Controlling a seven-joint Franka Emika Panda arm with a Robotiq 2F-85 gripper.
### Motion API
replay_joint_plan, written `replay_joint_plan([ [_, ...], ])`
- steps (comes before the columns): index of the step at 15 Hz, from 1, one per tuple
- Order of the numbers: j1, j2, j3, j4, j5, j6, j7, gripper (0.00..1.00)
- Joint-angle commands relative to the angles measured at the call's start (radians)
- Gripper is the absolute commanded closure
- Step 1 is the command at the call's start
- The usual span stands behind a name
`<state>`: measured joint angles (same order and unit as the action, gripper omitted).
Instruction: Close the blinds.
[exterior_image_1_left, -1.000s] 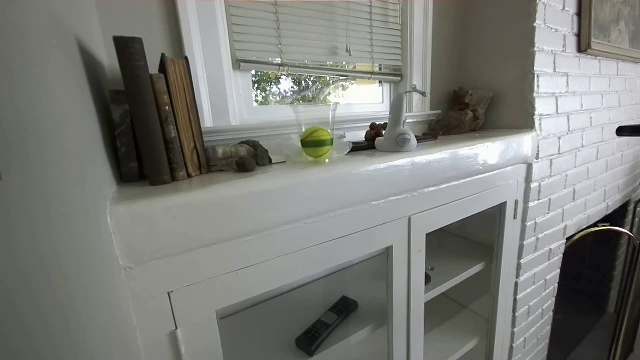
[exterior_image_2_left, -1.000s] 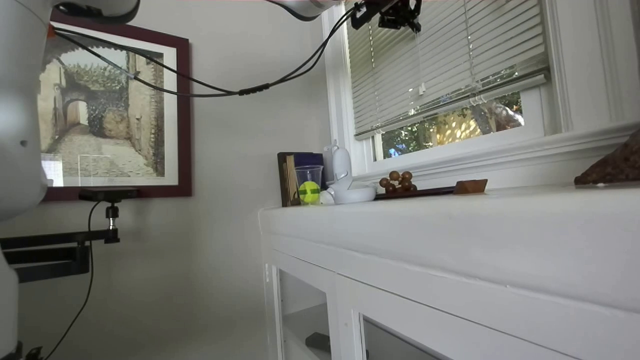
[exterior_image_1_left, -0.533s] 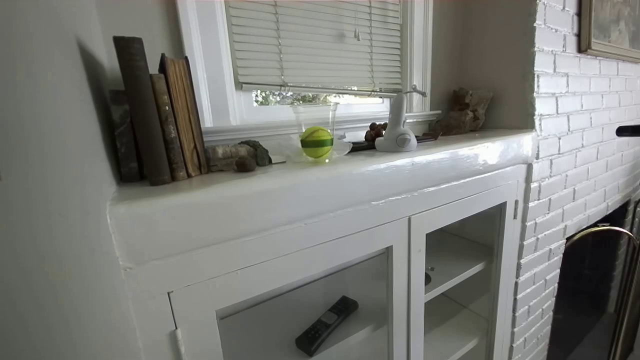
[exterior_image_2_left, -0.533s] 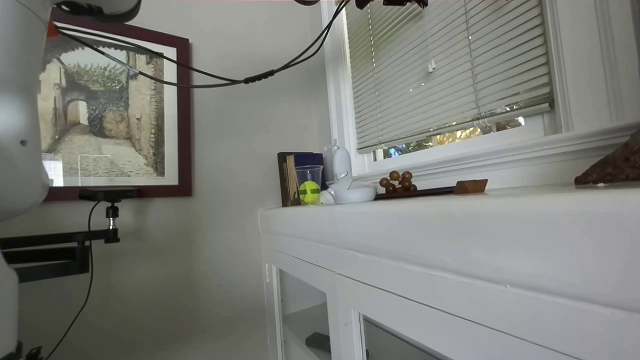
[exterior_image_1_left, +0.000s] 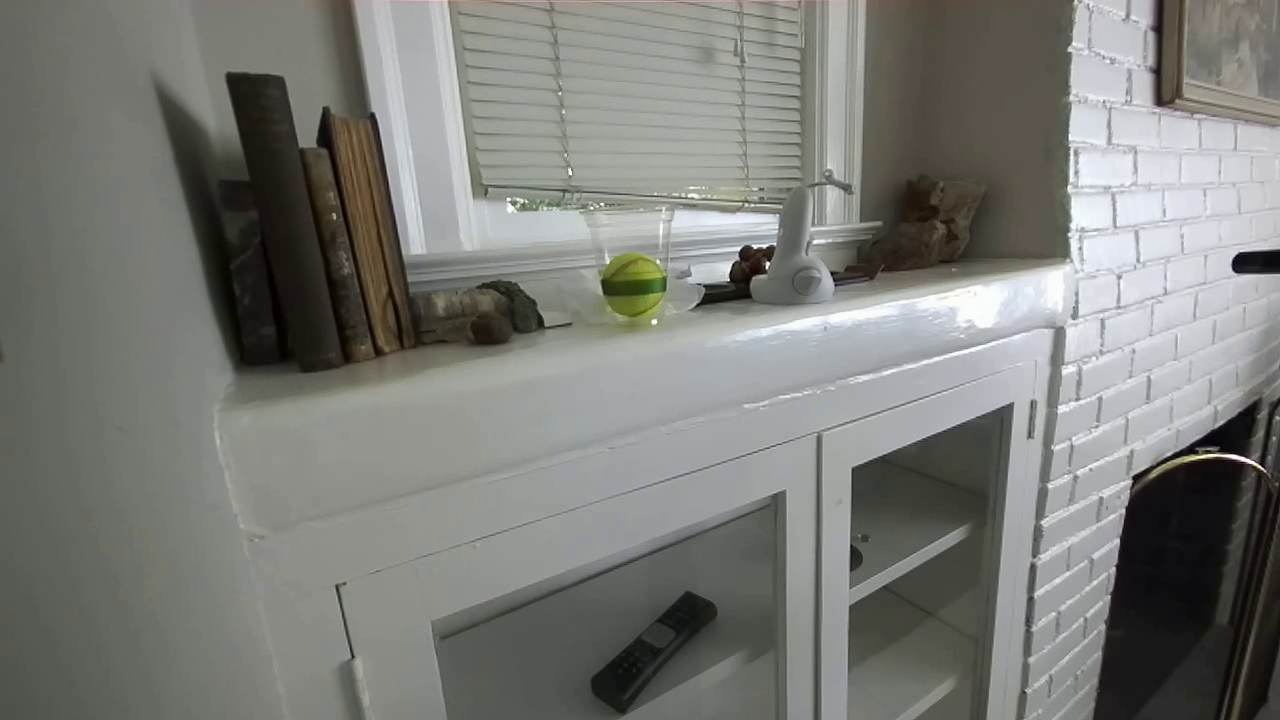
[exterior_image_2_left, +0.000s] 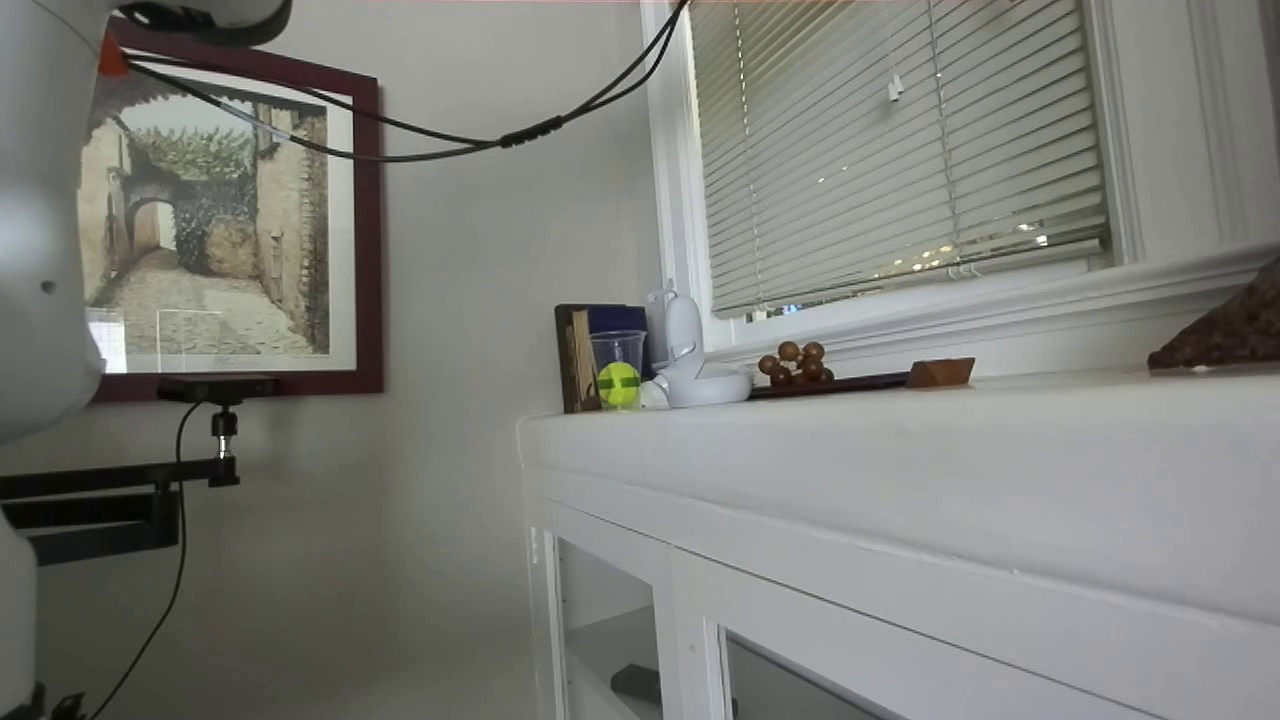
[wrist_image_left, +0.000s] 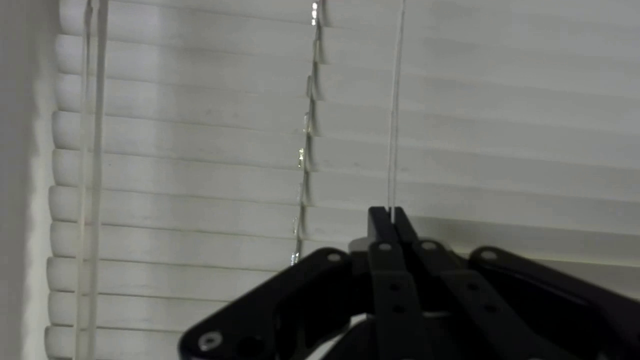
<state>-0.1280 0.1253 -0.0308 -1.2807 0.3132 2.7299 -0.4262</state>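
Note:
The white slatted blinds (exterior_image_1_left: 650, 110) hang over the window in both exterior views (exterior_image_2_left: 860, 170) and fill the wrist view (wrist_image_left: 200, 140). Their slightly tilted bottom rail hangs low, with only a thin strip of outdoors showing below it. My gripper (wrist_image_left: 392, 215) is closed on the thin white pull cord (wrist_image_left: 396, 100), whose strands enter between the fingertips in front of the slats. The gripper is out of both exterior views. The cord's small tassels (exterior_image_2_left: 895, 90) hang in front of the slats, and also show in an exterior view (exterior_image_1_left: 739, 48).
The ledge (exterior_image_1_left: 640, 350) below the window bears old books (exterior_image_1_left: 290, 230), a clear cup with a yellow-green ball (exterior_image_1_left: 634, 285), a white device (exterior_image_1_left: 795, 260), wooden beads (exterior_image_2_left: 795, 363) and rocks (exterior_image_1_left: 930, 220). A clear wand (wrist_image_left: 90, 175) hangs at the blinds' left in the wrist view.
The blinds' bottom rail has dropped, narrowing the strip of window below. My gripper has risen out of the exterior view. The cord tassels have moved up and to the right.

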Motion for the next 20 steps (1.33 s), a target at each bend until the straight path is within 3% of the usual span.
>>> replay_joint_plan([
  [1,-0.007,0.035,-0.009,0.057,0.000,0.011,0.008,1.00],
  [8,0.002,0.034,0.006,0.042,0.017,-0.012,-0.017,1.00],
  [20,0.002,0.030,0.091,0.021,0.054,-0.048,-0.078,1.00],
])
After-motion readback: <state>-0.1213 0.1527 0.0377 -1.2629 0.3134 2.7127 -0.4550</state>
